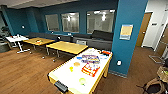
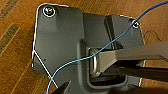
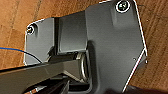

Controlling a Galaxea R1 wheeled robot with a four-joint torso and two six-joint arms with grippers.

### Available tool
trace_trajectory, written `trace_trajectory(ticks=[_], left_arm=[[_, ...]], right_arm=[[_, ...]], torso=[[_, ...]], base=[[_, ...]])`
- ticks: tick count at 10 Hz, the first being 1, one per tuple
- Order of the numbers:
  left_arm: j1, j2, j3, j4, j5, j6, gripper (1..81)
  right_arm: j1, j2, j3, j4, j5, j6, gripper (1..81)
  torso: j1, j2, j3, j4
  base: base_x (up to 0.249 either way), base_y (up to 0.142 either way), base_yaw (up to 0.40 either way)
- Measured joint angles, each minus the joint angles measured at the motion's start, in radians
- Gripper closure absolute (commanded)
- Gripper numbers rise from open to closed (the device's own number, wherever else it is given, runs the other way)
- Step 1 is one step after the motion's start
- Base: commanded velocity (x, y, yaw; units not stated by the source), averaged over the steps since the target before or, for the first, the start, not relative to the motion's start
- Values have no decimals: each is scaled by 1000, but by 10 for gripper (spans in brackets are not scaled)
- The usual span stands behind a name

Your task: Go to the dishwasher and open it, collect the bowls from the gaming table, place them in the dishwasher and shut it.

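White-topped gaming table (image 1: 65,75), bowls (image 1: 82,80), board games (image 1: 90,60)

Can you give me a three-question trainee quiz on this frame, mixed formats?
1. True or false: the gaming table with the white top carries bowls as well as flat colourful boxes.
2. Which bowl lies nearest the camera: A) the green bowl, B) the orange bowl, C) the yellow bowl?
3. Fill in: beyond the gaming table stand plain yellow wooden tables, and to its right rises a blue ____ bearing a poster.

Key: 1 true; 2 A; 3 pillar.
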Motion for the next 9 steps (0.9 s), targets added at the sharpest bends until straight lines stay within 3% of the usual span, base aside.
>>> trace_trajectory(ticks=[3,9], left_arm=[[2,0,0,0,1,0,10],[-5,-6,0,0,1,0,10]], right_arm=[[0,0,0,0,-1,0,10],[-2,8,0,0,-2,0,10]], torso=[[0,0,0,0],[0,0,0,0]], base=[[0,0,-97],[0,0,-231]])
